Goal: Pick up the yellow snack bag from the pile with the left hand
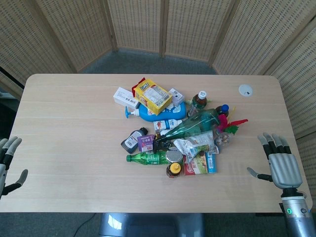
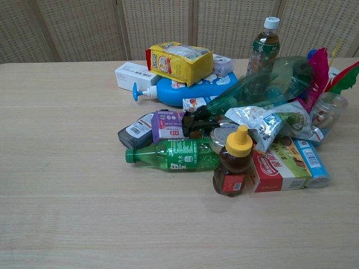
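At the upper middle of the head view, the yellow snack bag (image 1: 154, 97) tops the pile, resting on a blue pump bottle (image 1: 160, 111) beside a white box (image 1: 125, 97). Left robot hand (image 1: 9, 163), lower-left edge, is empty with fingers spread, well apart from it; right robot hand (image 1: 280, 163) likewise. Judgement: approach from above, pinching the bag's free upper edge so neighbours stay put.

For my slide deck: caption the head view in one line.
Both hands, left hand and right hand, hover open at the table edges; yellow snack bag tops the pile's far side.
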Motion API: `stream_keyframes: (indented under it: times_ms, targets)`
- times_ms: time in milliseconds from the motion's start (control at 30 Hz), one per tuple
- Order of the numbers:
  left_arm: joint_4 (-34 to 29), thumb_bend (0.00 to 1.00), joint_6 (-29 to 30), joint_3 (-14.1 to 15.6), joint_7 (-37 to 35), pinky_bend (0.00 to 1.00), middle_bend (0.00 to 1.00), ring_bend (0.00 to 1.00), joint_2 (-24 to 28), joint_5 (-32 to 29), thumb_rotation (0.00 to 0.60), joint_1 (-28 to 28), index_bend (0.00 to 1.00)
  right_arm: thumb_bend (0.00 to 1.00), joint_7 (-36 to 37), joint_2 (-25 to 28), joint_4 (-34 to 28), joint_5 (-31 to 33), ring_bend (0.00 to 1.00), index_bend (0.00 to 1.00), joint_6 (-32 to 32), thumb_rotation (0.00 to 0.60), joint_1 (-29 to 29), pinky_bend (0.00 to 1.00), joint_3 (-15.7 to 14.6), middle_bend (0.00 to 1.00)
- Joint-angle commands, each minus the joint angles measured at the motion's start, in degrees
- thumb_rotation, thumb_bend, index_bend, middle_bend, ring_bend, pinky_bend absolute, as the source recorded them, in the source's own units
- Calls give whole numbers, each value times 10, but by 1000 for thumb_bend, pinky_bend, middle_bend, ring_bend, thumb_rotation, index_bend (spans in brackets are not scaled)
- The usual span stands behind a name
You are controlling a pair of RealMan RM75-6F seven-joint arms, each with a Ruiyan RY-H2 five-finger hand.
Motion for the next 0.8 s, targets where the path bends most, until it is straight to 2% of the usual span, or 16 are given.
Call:
stream_keyframes:
  times_ms: [33, 367, 567, 800]
  targets:
    - [3, 431, -7, 0, -1, 0, 0, 0, -2, -1, 600, -4, 0, 183, 1, -2, -4, 2, 0, 0, 0, 409, -1, 0, 1, 0]
    - [1, 431, -41, -3, 8, 0, 0, 0, -3, 1, 600, -23, 0, 181, 23, 1, -6, -10, 0, 0, 14, 412, -14, 0, -5, 0]
    - [13, 430, -128, -32, 4, 0, 0, 0, -15, -39, 600, -84, 0, 182, 39, 3, -5, -2, 0, 0, 18, 408, -25, 0, -8, 0]
    - [56, 424, -279, -90, 30, 0, 0, 0, -64, -140, 600, -201, 0, 182, 52, 10, -2, 7, 0, 0, 19, 413, -32, 0, -6, 0]
